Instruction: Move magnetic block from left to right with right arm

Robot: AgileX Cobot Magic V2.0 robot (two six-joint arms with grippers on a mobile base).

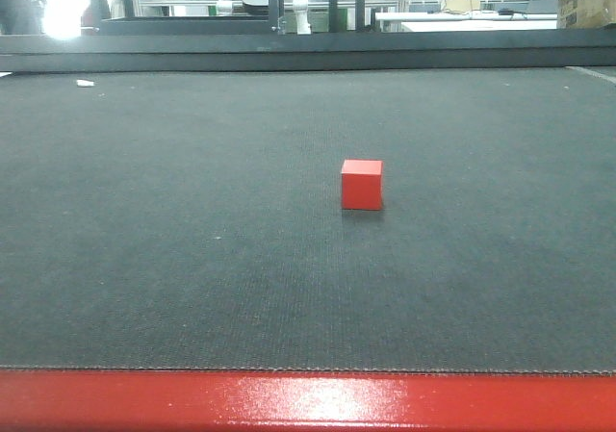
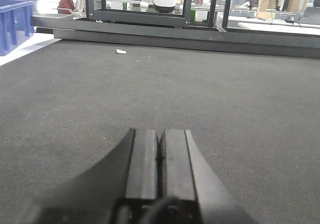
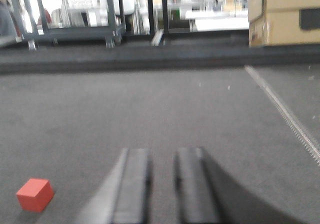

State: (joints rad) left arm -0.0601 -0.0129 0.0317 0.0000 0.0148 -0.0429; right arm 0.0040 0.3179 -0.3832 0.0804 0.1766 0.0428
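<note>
The magnetic block point(image 1: 362, 183), a small plain red cube, rests alone on the dark grey mat a little right of centre in the front view. In the right wrist view the same cube point(image 3: 35, 194) lies at the lower left, well to the left of my right gripper point(image 3: 162, 154). That gripper's two dark fingers stand slightly apart with only mat between them, and the picture is blurred. My left gripper point(image 2: 161, 133) is shut with its pads pressed together and nothing held, over bare mat. Neither gripper shows in the front view.
A glossy red table rim point(image 1: 308, 403) runs along the near edge. A small white scrap point(image 1: 86, 83) lies at the far left of the mat. A blue bin point(image 2: 15, 22) stands off the mat's left. A cardboard box point(image 3: 282, 14) sits beyond the far right.
</note>
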